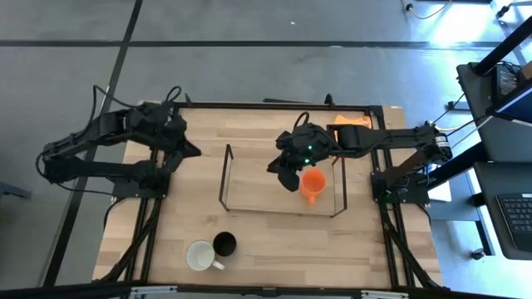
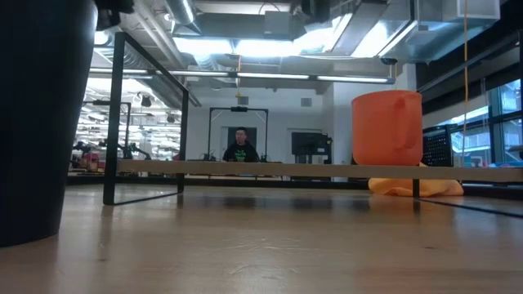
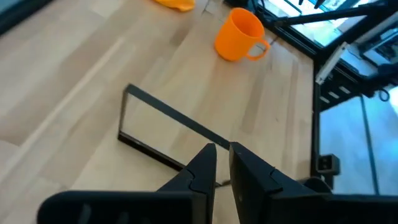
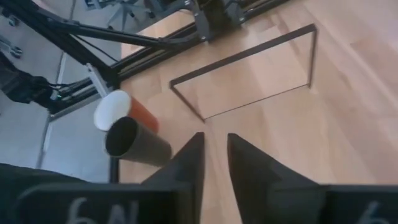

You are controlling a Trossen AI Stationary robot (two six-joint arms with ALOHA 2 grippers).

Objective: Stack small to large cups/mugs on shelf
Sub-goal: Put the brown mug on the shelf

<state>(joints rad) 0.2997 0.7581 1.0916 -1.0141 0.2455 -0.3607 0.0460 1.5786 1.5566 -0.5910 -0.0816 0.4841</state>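
Currently the orange mug [image 1: 312, 184] stands upright on the wire shelf [image 1: 226, 176] at its right end, just beside the right gripper [image 1: 291, 173], whose fingers are parted, gripping nothing. Black mug [image 1: 224, 243] and white mug [image 1: 200, 256] sit touching on the table [image 1: 274, 241], off the shelf. Left gripper [image 1: 184, 149] moves at left, fingers slightly apart, empty.

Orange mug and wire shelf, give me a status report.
Right gripper empty, jaws parted, beside bright orange handled mug standing on black wire shelf. Left gripper moving, nearly closed. White mug, black cup wait near table's front edge.
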